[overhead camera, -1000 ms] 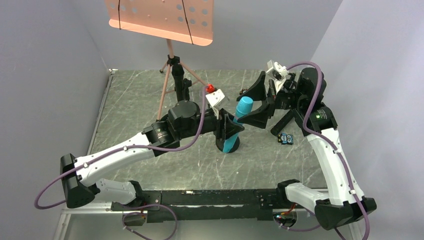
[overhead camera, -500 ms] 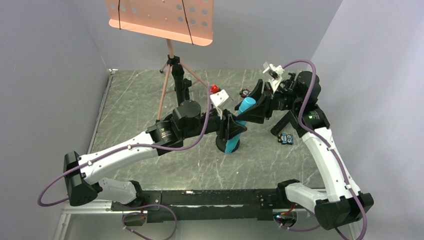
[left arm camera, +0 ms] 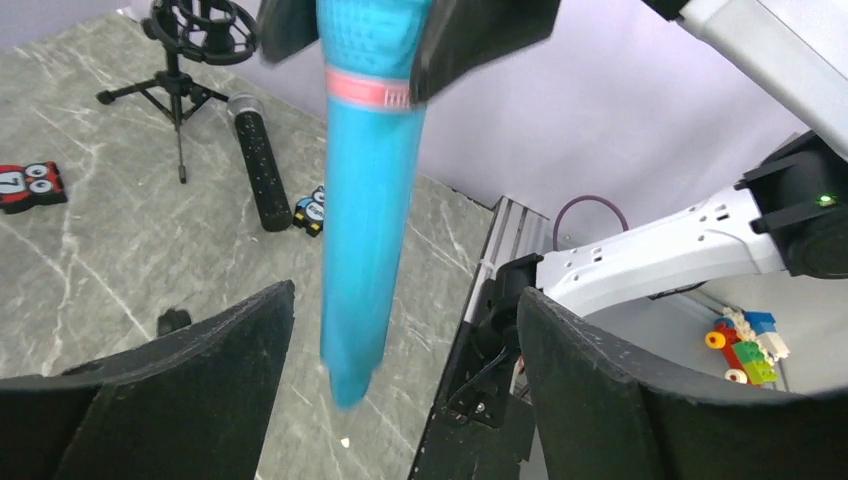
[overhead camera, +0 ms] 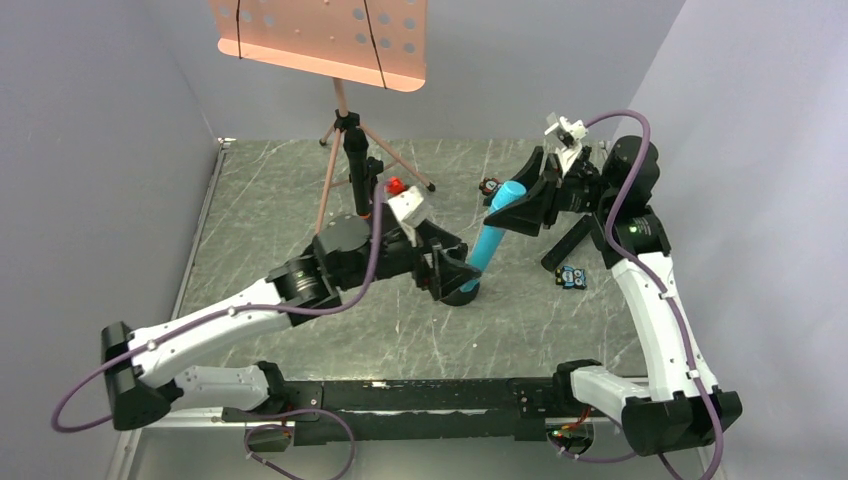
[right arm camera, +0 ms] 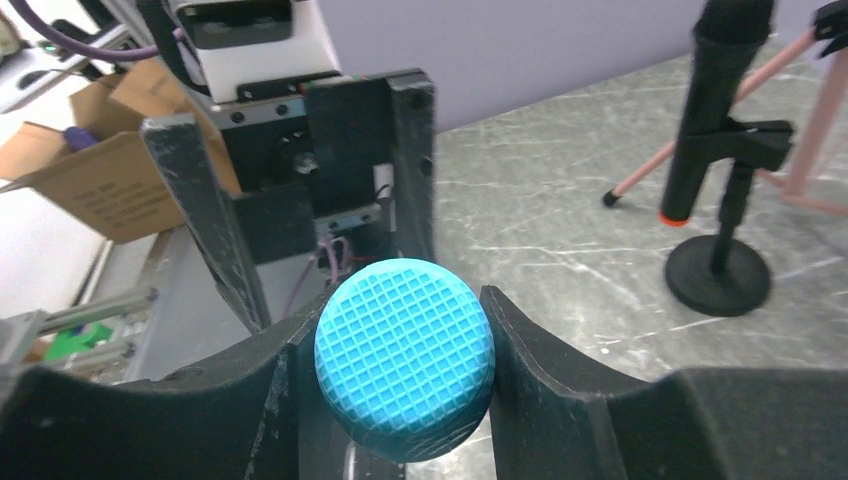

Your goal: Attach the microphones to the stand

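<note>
The cyan-blue microphone (overhead camera: 488, 245) hangs tilted over the table's middle, its mesh head (right arm camera: 405, 350) clamped in my right gripper (right arm camera: 392, 315), which is shut on it. My left gripper (left arm camera: 405, 300) is open; its wide jaws flank the microphone's lower body (left arm camera: 365, 240) without touching. In the top view the left gripper (overhead camera: 450, 272) sits by the microphone's lower end. The black microphone with an orange ring (right arm camera: 715, 110) stands upright, clipped in a black stand (overhead camera: 355, 160). A black microphone with a silver head (left arm camera: 258, 160) lies on the table. A small tripod stand (left arm camera: 190, 40) with a ring mount is behind it.
A pink music stand (overhead camera: 320, 35) on thin tripod legs rises at the back. A red toy (left arm camera: 25, 185) and a blue toy lie on the marble table (overhead camera: 260, 230). Grey walls close in left, right and back.
My right gripper closed on the cyan microphone's head. My left gripper then let go of its body and drew back left. The microphone now leans further toward the right arm.
</note>
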Motion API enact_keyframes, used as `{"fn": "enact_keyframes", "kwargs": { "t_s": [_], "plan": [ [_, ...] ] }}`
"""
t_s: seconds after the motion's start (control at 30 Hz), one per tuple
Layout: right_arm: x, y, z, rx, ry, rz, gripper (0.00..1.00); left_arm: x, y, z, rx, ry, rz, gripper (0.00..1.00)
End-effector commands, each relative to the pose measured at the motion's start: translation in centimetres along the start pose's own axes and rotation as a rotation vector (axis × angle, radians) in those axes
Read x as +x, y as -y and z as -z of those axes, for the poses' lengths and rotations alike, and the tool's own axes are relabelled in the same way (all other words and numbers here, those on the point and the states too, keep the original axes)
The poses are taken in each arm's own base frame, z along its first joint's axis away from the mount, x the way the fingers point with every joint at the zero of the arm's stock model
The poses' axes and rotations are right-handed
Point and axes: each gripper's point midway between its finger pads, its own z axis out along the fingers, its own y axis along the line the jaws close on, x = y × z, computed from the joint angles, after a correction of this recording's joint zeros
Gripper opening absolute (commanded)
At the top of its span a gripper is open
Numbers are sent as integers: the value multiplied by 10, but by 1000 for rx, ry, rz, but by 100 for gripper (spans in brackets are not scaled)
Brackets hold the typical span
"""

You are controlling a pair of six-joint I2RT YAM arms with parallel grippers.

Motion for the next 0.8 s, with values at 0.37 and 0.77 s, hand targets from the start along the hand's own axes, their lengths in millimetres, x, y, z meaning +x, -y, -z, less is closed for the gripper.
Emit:
{"fn": "enact_keyframes", "kwargs": {
  "t_s": [0.37,0.77],
  "plan": [
    [-45,41,34,258,43,151,11,72,-67,92,-197,-92,-286,66],
    [-38,60,35,247,40,167,12,90,-88,32,-165,-50,-308,47]
  ]
}}
